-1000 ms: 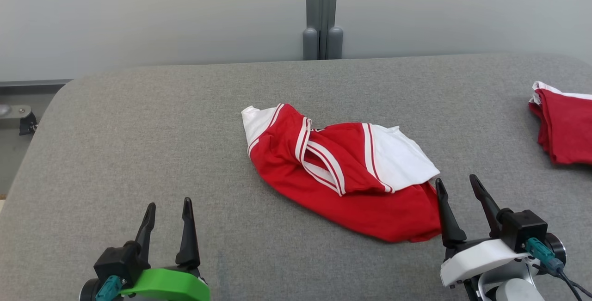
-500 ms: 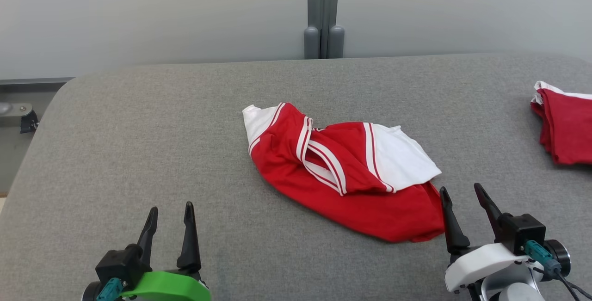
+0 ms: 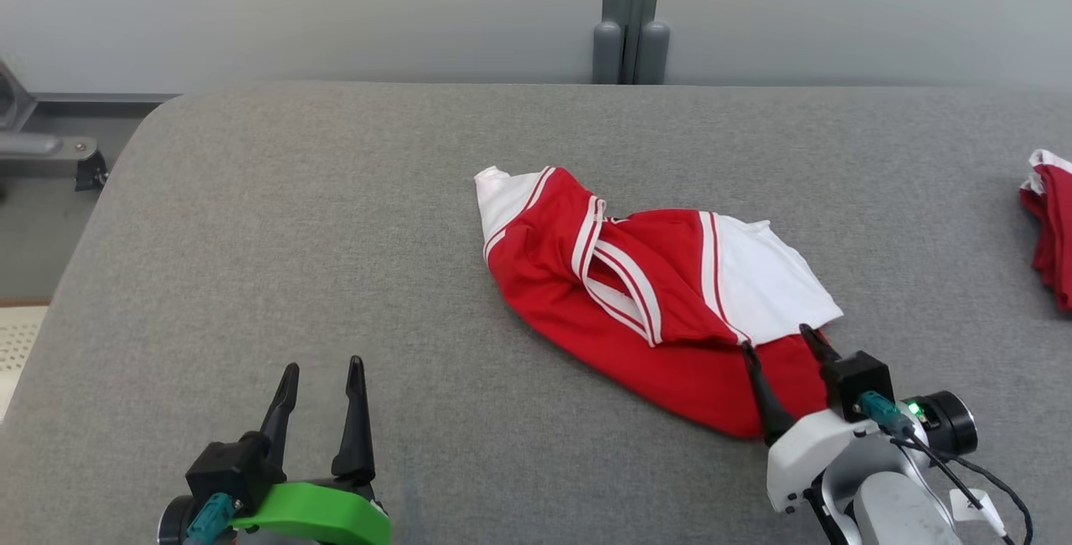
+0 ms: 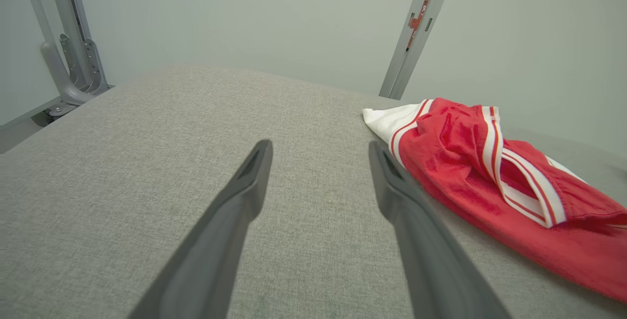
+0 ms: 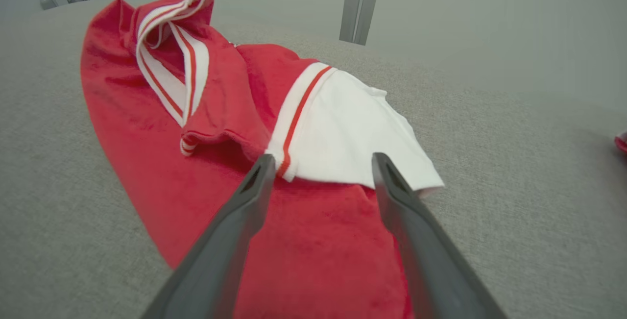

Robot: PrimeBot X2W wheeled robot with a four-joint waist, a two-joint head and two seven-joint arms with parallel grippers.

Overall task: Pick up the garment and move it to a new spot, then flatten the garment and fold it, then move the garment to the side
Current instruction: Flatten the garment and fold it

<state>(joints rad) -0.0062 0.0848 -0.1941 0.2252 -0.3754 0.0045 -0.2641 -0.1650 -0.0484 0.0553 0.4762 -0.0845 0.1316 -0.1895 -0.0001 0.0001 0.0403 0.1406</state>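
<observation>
The garment (image 3: 662, 319) is soft knitted cloth with ribbed striped trim, and its red areas are faintly lustrous. Under the garment, the table (image 3: 293, 235) is covered in grey woven fabric, matt and coarse-grained. The left gripper (image 3: 324, 365) and right gripper (image 3: 775, 338) are smooth, matt dark plastic at the tips. Beyond the garment, the upright post (image 3: 630, 17) is satin grey metal.
</observation>
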